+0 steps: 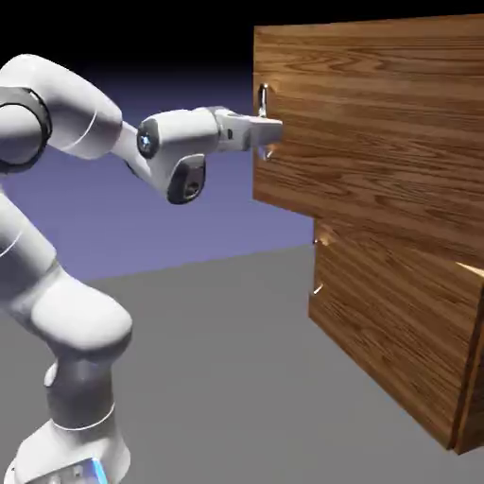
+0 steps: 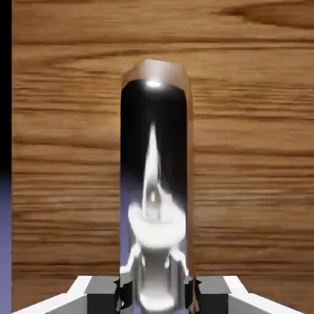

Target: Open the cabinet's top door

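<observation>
Our gripper (image 2: pixel 156 295) has its jaws closed on the silver handle (image 2: pixel 153 184) of the top door (image 1: pixel 378 123), which stands out past the lower panel (image 1: pixel 392 326), so we judge the pull underway and should swing it wider, keeping that grip.

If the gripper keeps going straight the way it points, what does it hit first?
Probably the top door; the gripper is already shut on its handle, with bare wood right behind.
</observation>
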`<state>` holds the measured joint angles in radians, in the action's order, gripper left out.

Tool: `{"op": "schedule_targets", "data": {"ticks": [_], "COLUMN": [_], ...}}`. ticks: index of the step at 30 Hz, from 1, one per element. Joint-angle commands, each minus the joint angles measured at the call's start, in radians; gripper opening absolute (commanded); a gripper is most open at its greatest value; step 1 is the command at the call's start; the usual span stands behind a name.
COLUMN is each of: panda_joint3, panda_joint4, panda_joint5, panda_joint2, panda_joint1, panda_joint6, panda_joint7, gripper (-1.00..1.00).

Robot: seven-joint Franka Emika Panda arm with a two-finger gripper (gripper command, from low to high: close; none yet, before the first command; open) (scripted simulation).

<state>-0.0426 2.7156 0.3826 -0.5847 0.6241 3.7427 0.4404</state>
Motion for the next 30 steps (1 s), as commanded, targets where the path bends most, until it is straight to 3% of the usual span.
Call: {"op": "schedule_targets", "data": {"ticks": [1, 17, 30], "panda_joint3": [-0.027, -0.272, -0.121], "panda_joint4": [0.009, 0.083, 0.224], "panda_joint5": [0.014, 0.45, 0.597], "panda_joint2": [-0.015, -0.349, -0.748], "panda_joint1": [0.037, 0.523, 0.162], "panda_joint6": [-0.001, 0.01, -0.51], "panda_joint7": [-0.027, -0.668, -0.792], "gripper": [-1.0, -1.0, -1.0]}}
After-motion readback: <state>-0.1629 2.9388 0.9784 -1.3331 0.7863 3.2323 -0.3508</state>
